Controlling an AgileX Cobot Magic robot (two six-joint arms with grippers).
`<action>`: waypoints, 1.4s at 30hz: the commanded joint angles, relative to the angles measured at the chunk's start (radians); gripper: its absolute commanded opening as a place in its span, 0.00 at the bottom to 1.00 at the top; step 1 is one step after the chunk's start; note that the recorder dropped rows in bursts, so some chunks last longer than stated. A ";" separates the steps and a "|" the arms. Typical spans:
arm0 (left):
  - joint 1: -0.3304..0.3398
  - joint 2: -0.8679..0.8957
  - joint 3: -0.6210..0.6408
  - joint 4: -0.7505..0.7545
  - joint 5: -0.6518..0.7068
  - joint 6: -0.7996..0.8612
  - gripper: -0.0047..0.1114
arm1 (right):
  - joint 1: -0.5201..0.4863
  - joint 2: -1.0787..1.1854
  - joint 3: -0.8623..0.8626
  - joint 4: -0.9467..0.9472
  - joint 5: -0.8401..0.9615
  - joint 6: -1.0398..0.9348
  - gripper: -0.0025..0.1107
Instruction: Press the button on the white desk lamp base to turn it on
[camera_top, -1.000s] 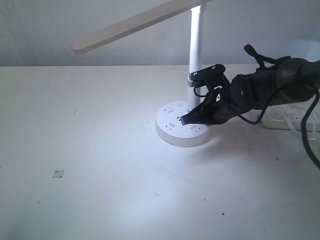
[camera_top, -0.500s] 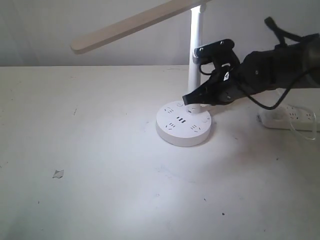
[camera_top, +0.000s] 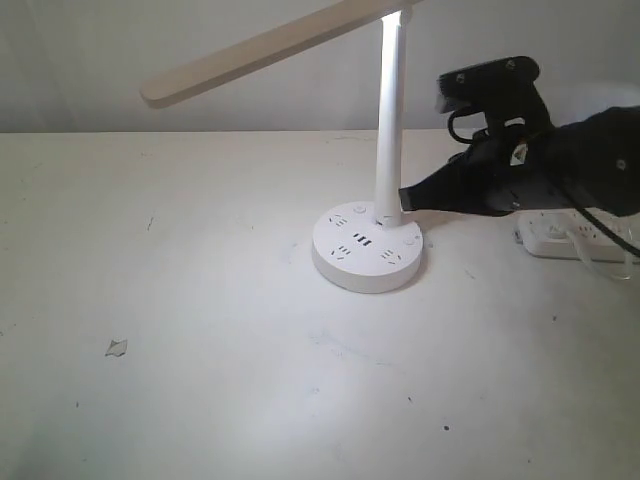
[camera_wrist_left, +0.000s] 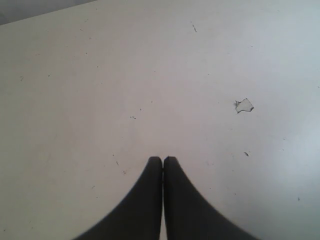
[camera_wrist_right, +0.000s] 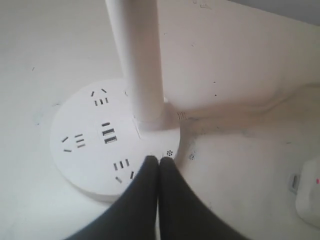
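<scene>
- At mid-table (camera_top: 200, 380): white desk lamp (camera_top: 389, 120) stands upright. Its slim round pole rises from the lamp base (camera_top: 360, 262), and the flat bar head (camera_top: 260, 50) slants down toward the left of the exterior view.
- lamp base is a thick round white disc lying flat on the table, with dark socket slots around the top and small slots in the middle. A white cord (camera_wrist_right: 250, 107) runs off from it across the table.
- right gripper (camera_top: 404, 198): fingers pinched together, nothing between them. The tip hangs in the air just beside the pole on its right, above the rear-right part of the base. Exterior view shows it clear of the disc.
- Right wrist view: the pinched tips line up over the base rim, next to a small cluster of dots near the foot of the pole.
- left gripper (camera_wrist_left: 163, 160): also clenched and empty, over bare tabletop. Exterior view doesn't show it.
- small grey chip (camera_wrist_left: 244, 105) lies on the table near the left gripper, apart from it.
- oblong white power strip (camera_top: 560, 240) lies on the table right of the base, partly behind the right arm and apart from the base.
- Tabletop looks brighter around the base and in front of it.
</scene>
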 joint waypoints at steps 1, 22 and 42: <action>-0.009 -0.004 0.003 -0.006 0.001 -0.003 0.04 | -0.009 -0.132 0.094 -0.001 -0.020 0.009 0.02; -0.009 -0.004 0.003 -0.006 0.001 -0.003 0.04 | -0.009 -1.075 0.411 0.000 0.059 0.196 0.02; -0.009 -0.004 0.003 -0.006 0.001 -0.003 0.04 | -0.009 -1.208 0.661 -0.030 -0.052 0.189 0.02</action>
